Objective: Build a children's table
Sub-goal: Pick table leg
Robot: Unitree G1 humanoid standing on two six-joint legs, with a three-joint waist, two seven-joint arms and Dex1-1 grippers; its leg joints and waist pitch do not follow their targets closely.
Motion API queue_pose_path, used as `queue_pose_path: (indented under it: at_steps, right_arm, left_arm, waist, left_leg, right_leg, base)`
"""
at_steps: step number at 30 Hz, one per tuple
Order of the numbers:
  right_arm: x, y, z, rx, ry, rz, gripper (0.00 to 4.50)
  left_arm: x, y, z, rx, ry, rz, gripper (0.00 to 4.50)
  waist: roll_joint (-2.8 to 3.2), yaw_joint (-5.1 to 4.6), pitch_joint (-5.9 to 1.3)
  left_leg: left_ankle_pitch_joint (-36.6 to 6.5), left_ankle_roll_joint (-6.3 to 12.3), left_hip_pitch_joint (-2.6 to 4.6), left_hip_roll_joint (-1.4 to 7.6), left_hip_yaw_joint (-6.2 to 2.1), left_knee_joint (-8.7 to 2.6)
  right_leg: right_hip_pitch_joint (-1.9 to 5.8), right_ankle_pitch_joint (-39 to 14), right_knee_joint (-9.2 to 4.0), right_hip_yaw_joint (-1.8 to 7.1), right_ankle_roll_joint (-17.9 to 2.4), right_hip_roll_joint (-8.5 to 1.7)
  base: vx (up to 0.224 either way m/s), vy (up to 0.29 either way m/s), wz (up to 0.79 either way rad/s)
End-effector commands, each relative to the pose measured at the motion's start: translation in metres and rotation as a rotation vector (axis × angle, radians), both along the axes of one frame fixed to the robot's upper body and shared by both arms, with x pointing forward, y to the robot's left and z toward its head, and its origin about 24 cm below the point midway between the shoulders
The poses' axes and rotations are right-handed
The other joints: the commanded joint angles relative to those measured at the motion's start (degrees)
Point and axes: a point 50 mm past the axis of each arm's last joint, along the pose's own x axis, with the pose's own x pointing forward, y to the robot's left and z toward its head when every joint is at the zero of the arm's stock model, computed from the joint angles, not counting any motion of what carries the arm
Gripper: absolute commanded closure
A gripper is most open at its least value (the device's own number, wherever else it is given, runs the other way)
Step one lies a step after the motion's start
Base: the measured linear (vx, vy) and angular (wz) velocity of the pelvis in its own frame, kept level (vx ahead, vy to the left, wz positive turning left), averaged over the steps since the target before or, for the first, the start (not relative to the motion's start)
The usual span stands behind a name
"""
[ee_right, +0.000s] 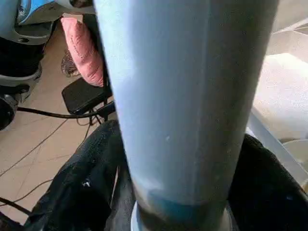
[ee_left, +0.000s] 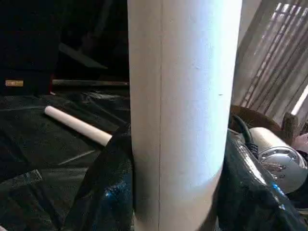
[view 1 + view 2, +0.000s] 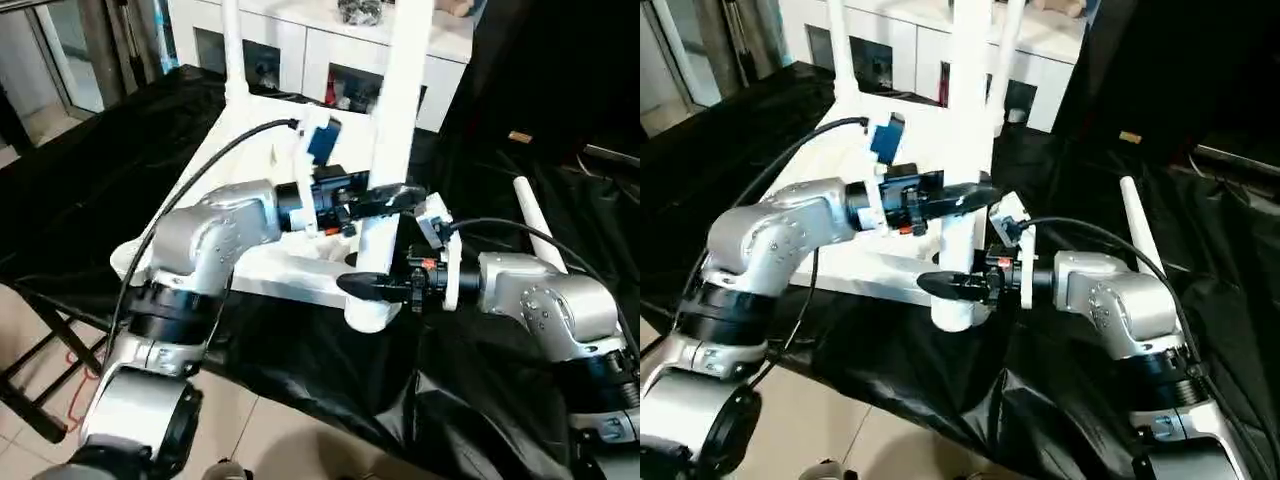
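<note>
three white legs are standing in the upturned children's table (image 3: 250,262); one loose leg (image 3: 533,222) is lying apart; both grippers' jaws are grasping the nearest leg (image 3: 392,150).

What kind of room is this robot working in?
Probably a home-like room or a lab staged as one. A white cabinet with glass-fronted compartments stands behind the work surface, which is draped in black sheeting. The floor is pale tile, with a pink cushion resting on a black chair.
</note>
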Motion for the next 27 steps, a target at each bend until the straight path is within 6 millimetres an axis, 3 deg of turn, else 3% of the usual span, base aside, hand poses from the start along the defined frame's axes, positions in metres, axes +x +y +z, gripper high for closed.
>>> queue_pose_path:
  at_steps: [1, 6, 15, 20, 27]
  right_arm:
    - [0.001, 0.001, 0.005, -0.007, -0.023, 0.014, 1.05]
    - [0.004, -0.001, 0.008, -0.006, -0.030, 0.012, 0.67]
    - [0.000, -0.009, 0.015, 0.031, -0.024, 0.072, 0.65]
    - [0.007, -0.004, 0.007, -0.016, -0.028, 0.035, 0.65]
    - [0.011, -0.001, 0.006, -0.026, -0.040, 0.014, 0.65]
  left_arm:
    - [0.001, -0.001, 0.008, 0.002, -0.034, 0.002, 2.66]
    - [0.004, 0.004, 0.008, 0.005, -0.035, 0.006, 2.66]
    - [0.004, 0.006, 0.010, -0.002, -0.027, -0.052, 2.66]
    - [0.004, 0.005, 0.014, -0.020, -0.025, -0.047, 2.66]
    - [0.004, 0.004, 0.014, -0.027, -0.023, -0.050, 2.66]
  waist:
    - [-0.50, 0.29, -4.27]
    - [-0.19, 0.28, -4.23]
    - [-0.37, 0.68, -4.28]
    - [-0.66, 0.68, -4.29]
    - [-0.57, 0.70, -4.34]
  left_leg:
    - [-6.7, 0.12, 0.70, 2.63, -1.36, -3.65]
    - [-7.2, -0.15, 0.87, 2.68, -1.38, -3.67]
    - [-6.7, 0.19, 0.86, 2.68, -1.31, -3.59]
    - [-6.7, -0.20, 0.83, 2.67, -1.28, -3.52]
    - [-6.4, -0.33, 0.86, 2.64, -1.30, -3.51]
  right_leg:
    - [3.05, -15.9, -4.18, 3.04, -8.0, -5.20]
    - [2.96, -16.7, -4.27, 3.04, -7.9, -5.21]
    - [3.09, -15.1, -4.05, 3.06, -8.6, -5.23]
    - [3.00, -15.6, -4.02, 3.00, -9.1, -5.31]
    - [3.06, -15.1, -3.93, 3.03, -8.8, -5.24]
  base:
    - [0.000, 0.000, 0.00]
    - [0.000, 0.000, 0.00]
    - [0.000, 0.000, 0.00]
    - [0.000, 0.000, 0.00]
    - [0.000, 0.000, 0.00]
